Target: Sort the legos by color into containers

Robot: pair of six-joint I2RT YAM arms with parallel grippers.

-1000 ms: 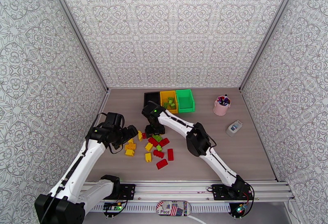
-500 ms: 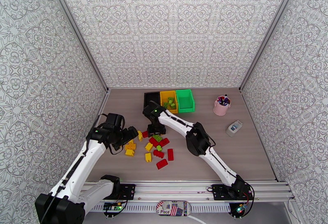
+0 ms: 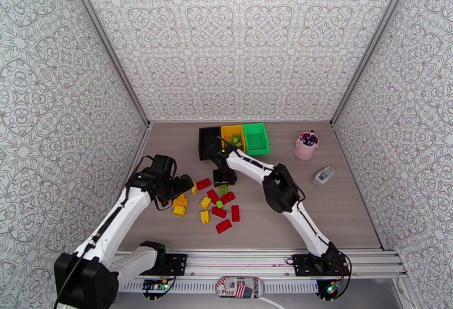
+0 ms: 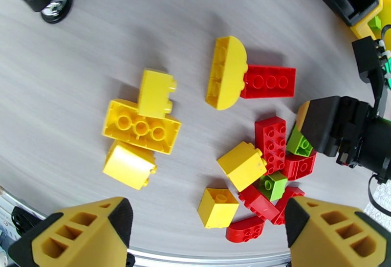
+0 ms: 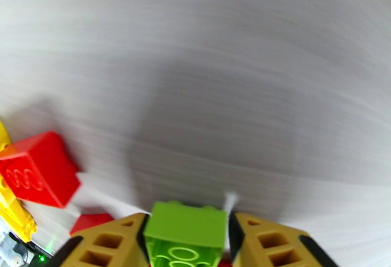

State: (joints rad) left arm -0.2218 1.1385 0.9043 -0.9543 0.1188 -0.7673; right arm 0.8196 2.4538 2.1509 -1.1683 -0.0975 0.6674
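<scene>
One green brick [image 5: 185, 231] rides clamped in the right end effector [image 5: 188, 249], short of the green bin [image 3: 256, 138]; a jerk could drop it. Left end effector [image 4: 205, 236] gapes wide.

Grey-patterned walls [image 3: 238, 38] enclose a pale wood-grain tabletop [image 3: 340, 208].

Three bins [image 3: 255, 137] stand side by side at the far middle of the table [image 3: 340, 214], with a few bricks [image 3: 235, 141] in the middle one. A heap of bricks [image 3: 218, 211] lies nearer, left of centre. A cup of pens [image 3: 306, 147] stands far right, with a small box [image 3: 323, 176] just nearer. One brick [image 5: 184, 236] sits between the right gripper [image 5: 186, 221] fingers.
</scene>
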